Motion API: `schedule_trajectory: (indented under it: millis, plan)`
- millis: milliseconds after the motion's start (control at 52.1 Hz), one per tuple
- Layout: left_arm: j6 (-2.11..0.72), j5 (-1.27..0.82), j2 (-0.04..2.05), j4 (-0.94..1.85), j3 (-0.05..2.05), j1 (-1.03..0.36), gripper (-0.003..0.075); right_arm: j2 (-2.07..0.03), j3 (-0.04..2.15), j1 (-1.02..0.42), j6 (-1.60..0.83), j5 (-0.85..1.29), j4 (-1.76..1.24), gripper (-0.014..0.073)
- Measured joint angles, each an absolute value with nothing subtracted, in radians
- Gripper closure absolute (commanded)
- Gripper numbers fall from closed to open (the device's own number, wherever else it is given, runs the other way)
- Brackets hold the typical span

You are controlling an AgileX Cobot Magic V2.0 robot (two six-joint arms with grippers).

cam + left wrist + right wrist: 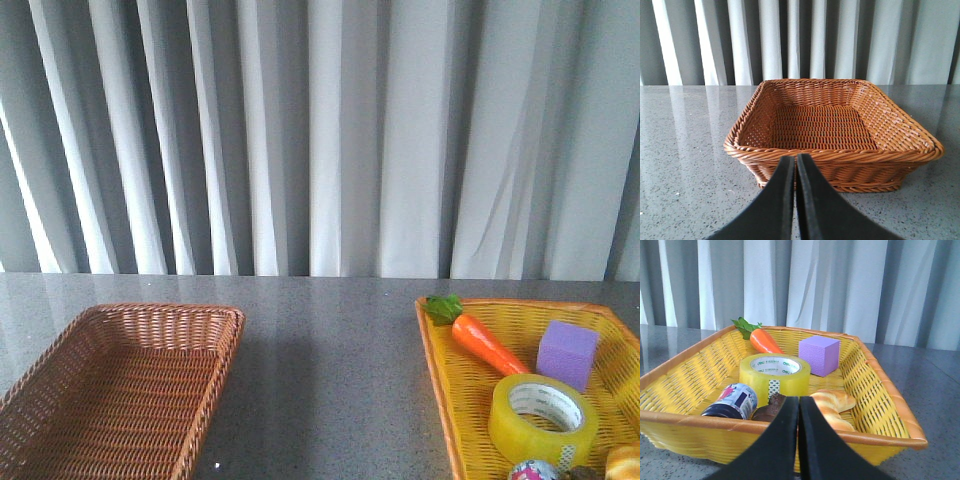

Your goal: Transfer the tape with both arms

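Jaws pressed together on both arms, with the tape point(774, 375) lying flat, core upward, in the yellow basket point(680, 382) near the counter's right edge, straight ahead of the right gripper point(798, 412), which is nearer

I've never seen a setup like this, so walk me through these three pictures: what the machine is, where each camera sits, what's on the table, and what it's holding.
This is a robot with two arms, each ending in a two-fingered gripper. The wide picture looks forward over a grey table; neither arm shows in it. The other two come from cameras on the wrists, so the black wedges at the bottom are the fingers.

The left gripper is shut and faces a brown wicker basket with nothing in it. The right gripper is also shut and faces a yellow basket. In that one lie the tape, a toy carrot, a purple cube, a small jar, a bread roll and a dark brown item I can't identify.

Nothing is held.
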State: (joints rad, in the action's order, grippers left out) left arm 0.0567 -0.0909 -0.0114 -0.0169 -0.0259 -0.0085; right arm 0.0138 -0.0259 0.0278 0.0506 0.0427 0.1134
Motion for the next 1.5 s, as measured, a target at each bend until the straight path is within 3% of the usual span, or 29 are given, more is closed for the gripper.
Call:
schedule_trajectory:
  millis: [403,614,805,997,1266,1496]
  plan:
    - [0.057,-0.054,-0.011,-0.017,-0.026,-0.009,0.0727,0.014,-0.026,0.028,0.064,0.032,0.081,0.0601]
    - [0.110,0.160,-0.011,0.012,0.009,-0.009,0.0727,0.014,-0.014,0.028,0.115,-0.211,0.068,0.0601]
    - [0.091,0.222,0.026,0.026,0.200,-0.009,0.0727,-0.043,0.205,0.028,0.145,-0.322,0.114,0.0601]
    - [0.050,0.189,0.276,0.027,0.481,-0.009,0.0727,-0.293,0.493,0.028,0.148,-0.174,0.162,0.0601]
    - [0.051,-0.135,0.737,0.027,0.889,-0.009,0.0727,-0.784,0.903,0.028,0.149,0.203,0.138,0.0601]
    - [0.057,-0.304,0.966,0.027,1.005,-0.009,0.0727,-1.033,1.024,0.028,0.149,0.386,0.115,0.0601]
